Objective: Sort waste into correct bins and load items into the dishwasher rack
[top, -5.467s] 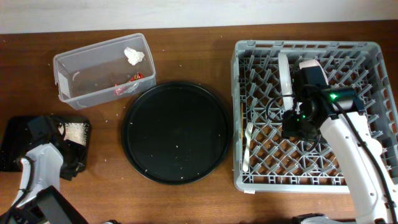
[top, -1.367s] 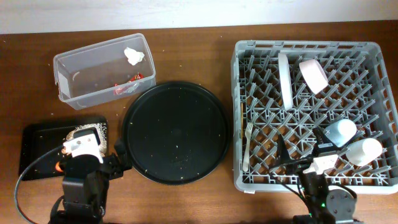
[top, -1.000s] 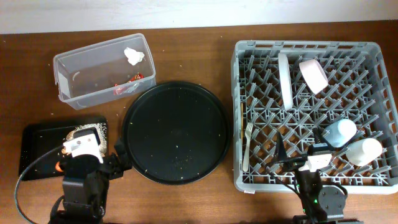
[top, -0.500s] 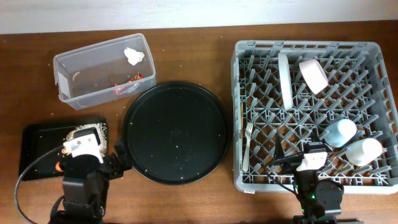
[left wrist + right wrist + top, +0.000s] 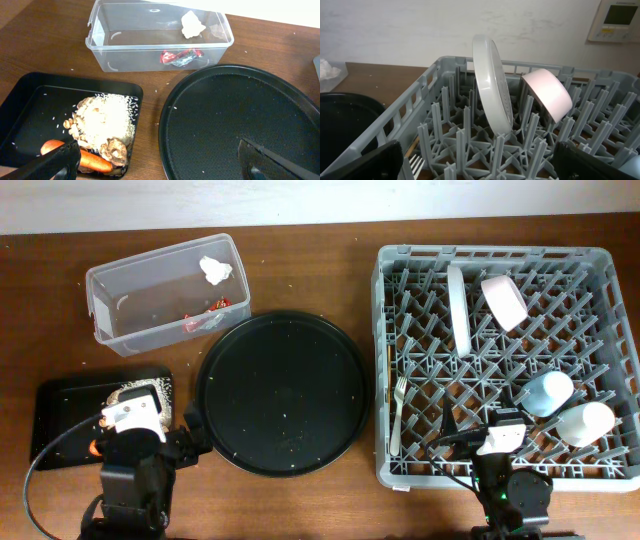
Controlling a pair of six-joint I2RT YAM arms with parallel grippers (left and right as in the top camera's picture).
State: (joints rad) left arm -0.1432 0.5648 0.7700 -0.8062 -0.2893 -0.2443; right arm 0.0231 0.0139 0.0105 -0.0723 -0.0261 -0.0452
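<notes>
1 white plate (image 5: 459, 308) stands upright in the dishwasher rack (image 5: 490, 252).

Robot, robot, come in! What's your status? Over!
Left gripper and right gripper open, empty. Plate, bowl, blue cup, cream cup, fork in rack. Tissue, wrapper in clear tub; carrot, scraps in black tray. Nothing blocking.
</notes>
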